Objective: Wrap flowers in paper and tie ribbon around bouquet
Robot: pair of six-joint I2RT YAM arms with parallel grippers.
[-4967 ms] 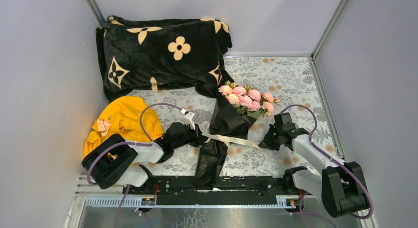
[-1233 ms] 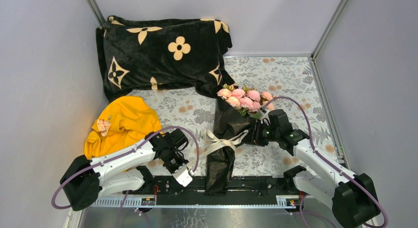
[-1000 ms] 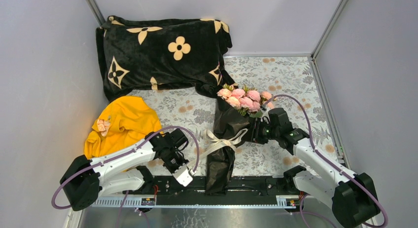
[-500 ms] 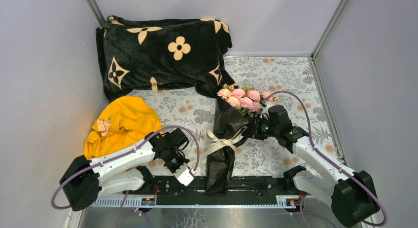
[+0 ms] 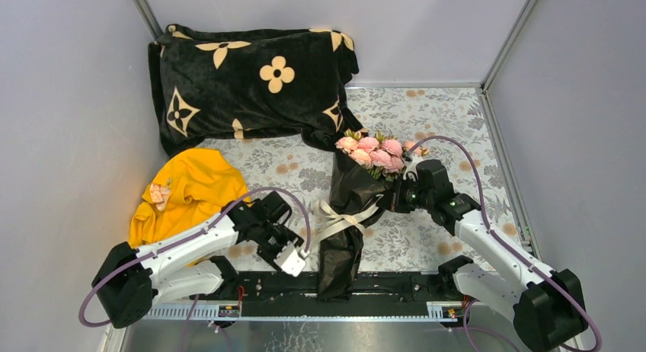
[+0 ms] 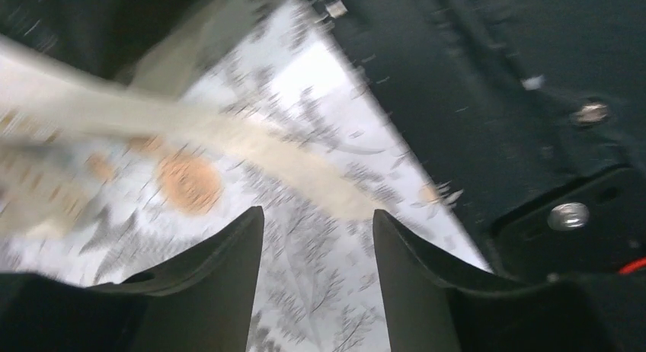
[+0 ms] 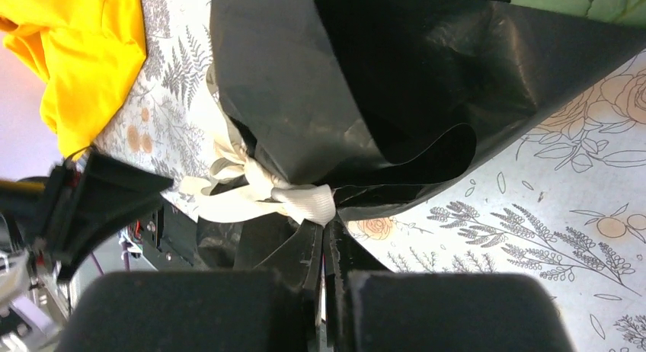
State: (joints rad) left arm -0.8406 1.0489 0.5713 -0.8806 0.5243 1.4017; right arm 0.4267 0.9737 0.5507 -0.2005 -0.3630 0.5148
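The left pincer (image 6: 316,215) stands wide and empty, a loose tail of the ribbon (image 6: 228,135) lying crosswise just beyond its tips (blurred there). To its right the bouquet (image 5: 346,207) lies on the desk (image 5: 449,116), long axis near-to-far, roses (image 5: 381,152) at the far end, ribbon round its waist. The right pincer (image 7: 324,234), pressed shut at the knot (image 7: 308,203) from the right, is the nearer; whether it pinches ribbon or paper (image 7: 426,70) I cannot tell.

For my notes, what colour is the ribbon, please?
The ribbon is cream-beige, clearest in the right wrist view.
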